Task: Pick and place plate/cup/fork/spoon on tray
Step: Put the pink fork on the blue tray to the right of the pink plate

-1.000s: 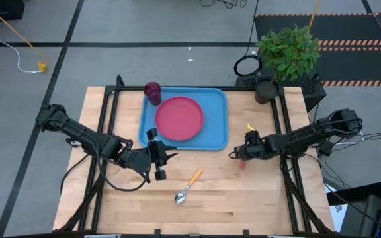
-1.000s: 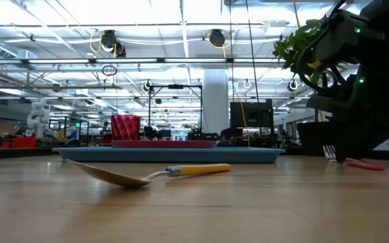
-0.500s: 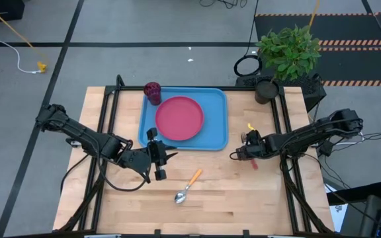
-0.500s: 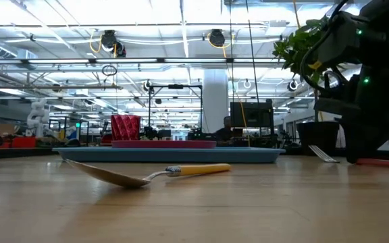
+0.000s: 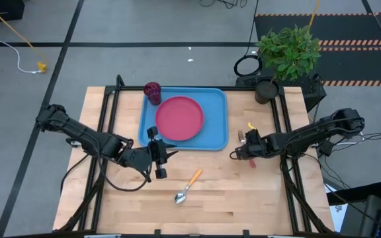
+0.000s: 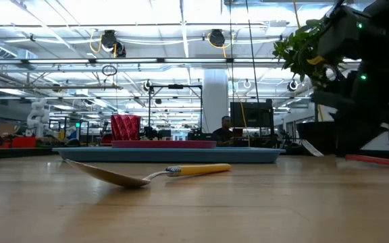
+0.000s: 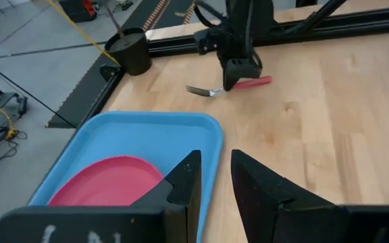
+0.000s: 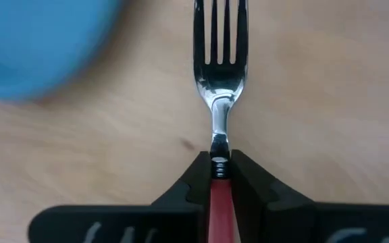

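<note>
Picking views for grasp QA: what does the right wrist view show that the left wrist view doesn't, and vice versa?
Right wrist only: the right gripper jaws shut on the fork at the top of its red handle, tines pointing ahead, clear of the wood.

Left wrist only: the plate lying in the tray, the left gripper jaws open and empty, and the right arm from outside.

Both: the fork, the blue tray, the wooden table.

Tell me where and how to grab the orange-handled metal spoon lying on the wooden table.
Grip the orange-handled metal spoon by its straight plastic handle, coming down from above with the fingers across its width. It lies flat and alone; the low view shows the handle thicker than the thin, curved bowl, so it likely offers the better purchase.
</note>
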Available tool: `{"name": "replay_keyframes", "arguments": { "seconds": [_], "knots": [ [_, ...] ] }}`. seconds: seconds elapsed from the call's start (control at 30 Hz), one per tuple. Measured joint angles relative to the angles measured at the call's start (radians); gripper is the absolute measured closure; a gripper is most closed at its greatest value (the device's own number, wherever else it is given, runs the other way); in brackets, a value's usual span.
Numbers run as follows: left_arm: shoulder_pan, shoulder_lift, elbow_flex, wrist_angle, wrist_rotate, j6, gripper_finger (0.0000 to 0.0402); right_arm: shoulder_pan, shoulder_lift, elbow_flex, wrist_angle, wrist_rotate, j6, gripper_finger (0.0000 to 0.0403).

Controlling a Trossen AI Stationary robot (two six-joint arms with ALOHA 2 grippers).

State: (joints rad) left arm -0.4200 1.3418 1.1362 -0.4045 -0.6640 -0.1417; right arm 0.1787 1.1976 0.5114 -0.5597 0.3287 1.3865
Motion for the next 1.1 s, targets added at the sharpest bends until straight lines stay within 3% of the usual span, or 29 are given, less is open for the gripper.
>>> {"name": "replay_keyframes", "arguments": {
  "seconds": [0.33, 0.67, 0.9, 1.1],
  "knots": [
    [0.054, 0.0, 0.0, 0.006, -0.002, -0.01, 0.0316, -0.01, -0.03, 0.002, 0.209, 0.088, -0.085, 0.0382],
    [0.048, 0.0, 0.0, -0.003, 0.0, -0.052, 0.0316, -0.081, -0.03, 0.004, 0.641, 0.243, -0.307, 0.0382],
    [0.034, 0.0, 0.0, -0.005, 0.001, -0.019, 0.0316, -0.197, -0.031, 0.005, 0.888, 0.247, -0.444, 0.0382],
    [0.04, 0.0, 0.0, -0.004, 0.001, 0.029, 0.0316, -0.308, -0.027, 0.005, 0.946, 0.199, -0.46, 0.0382]
  ]
}}
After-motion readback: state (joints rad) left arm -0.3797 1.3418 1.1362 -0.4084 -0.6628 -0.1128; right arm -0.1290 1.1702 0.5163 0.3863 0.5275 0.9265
